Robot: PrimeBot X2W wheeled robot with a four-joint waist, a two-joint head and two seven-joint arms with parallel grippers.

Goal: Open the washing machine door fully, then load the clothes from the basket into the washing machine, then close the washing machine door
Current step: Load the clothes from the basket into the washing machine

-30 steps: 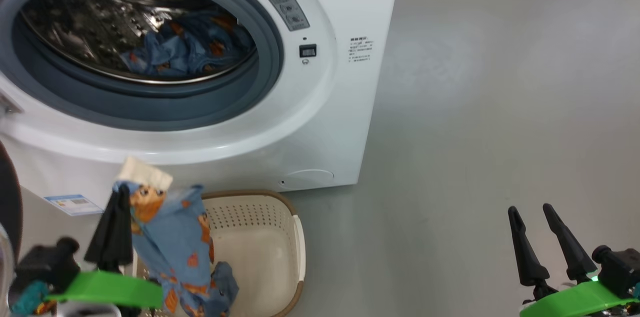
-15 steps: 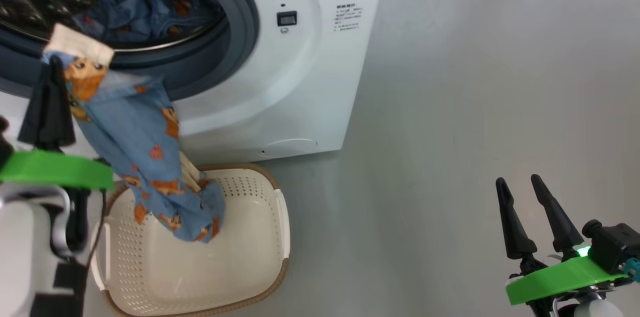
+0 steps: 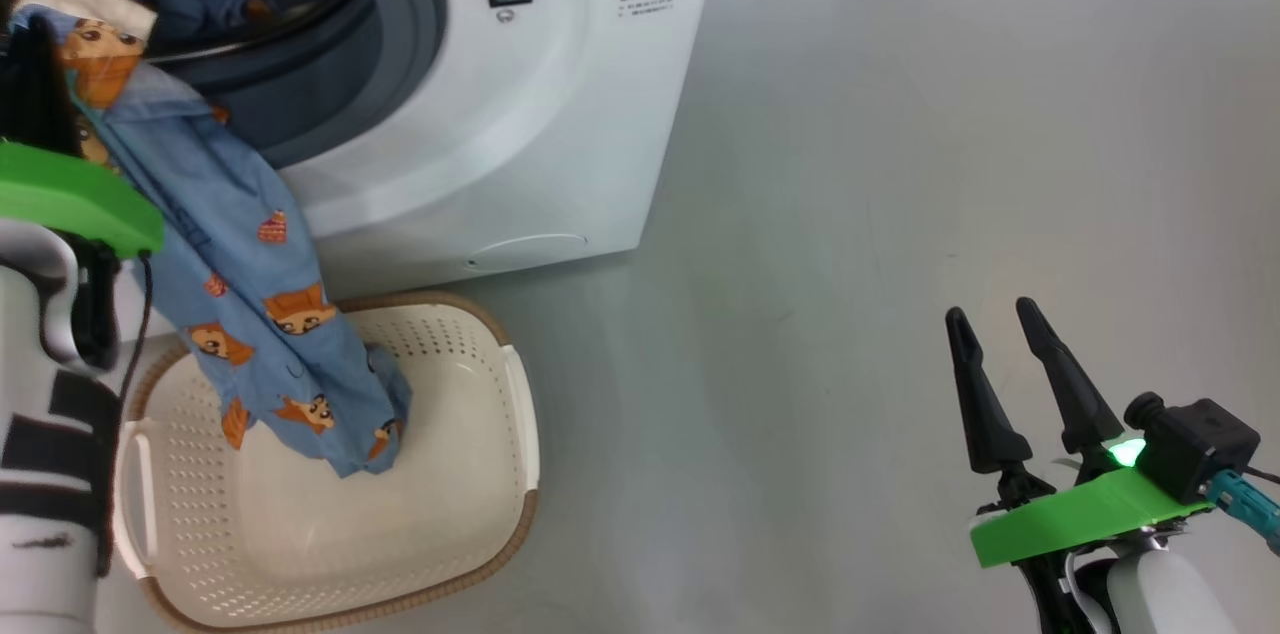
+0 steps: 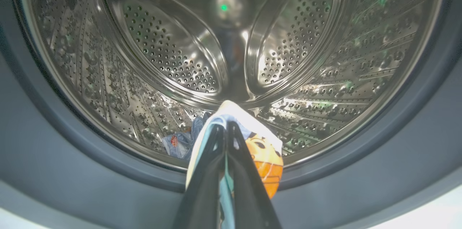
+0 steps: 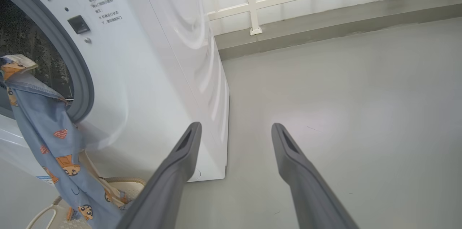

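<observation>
My left gripper [image 3: 40, 29] is shut on a light blue garment with orange cartoon prints [image 3: 240, 284], pinched near its cream-white edge. The garment hangs before the washing machine [image 3: 480, 114] opening, and its lower end rests in the cream basket [image 3: 450, 554] on the floor below. In the left wrist view the shut left gripper [image 4: 225, 125] points into the steel drum [image 4: 173, 52], where more blue clothes [image 4: 180, 142] lie at the bottom. My right gripper [image 3: 988, 311] stands open over the floor at the lower right, holding nothing. The washing machine door is out of view.
Grey floor [image 3: 900, 164] stretches to the right of the machine. In the right wrist view a white railing [image 5: 252, 5] and a low kerb [image 5: 325, 30] run behind the machine. The basket [image 5: 122, 185] stands close against the machine's front.
The head view has shifted. My left gripper has moved the garment from over the basket across to the drum opening. The right gripper stays open and idle.
</observation>
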